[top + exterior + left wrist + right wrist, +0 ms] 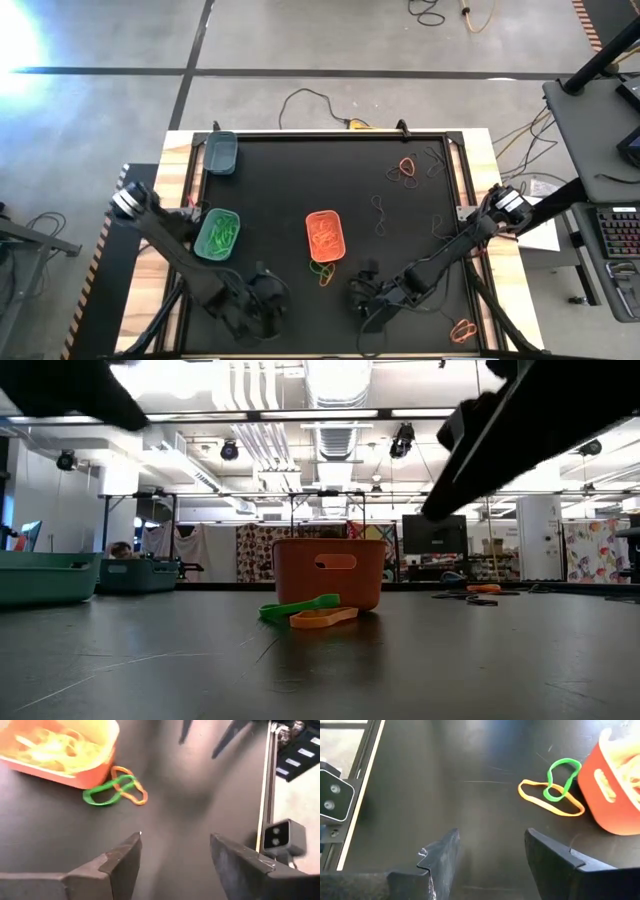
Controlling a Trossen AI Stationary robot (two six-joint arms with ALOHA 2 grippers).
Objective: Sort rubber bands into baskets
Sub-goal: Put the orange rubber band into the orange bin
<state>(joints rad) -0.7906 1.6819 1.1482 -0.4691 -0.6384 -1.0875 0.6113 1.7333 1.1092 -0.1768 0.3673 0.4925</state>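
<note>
Both grippers — left gripper (pixel 268 300), right gripper (pixel 362 292) — hang wide open, empty; green band (pixel 106 794) overlaps orange band (pixel 131 787) beside orange basket (pixel 326 236) — far bands blurry.

Three baskets (pixel 325 236), two arms, two loose rubber bands (pixel 115 791) beside the orange basket
</note>
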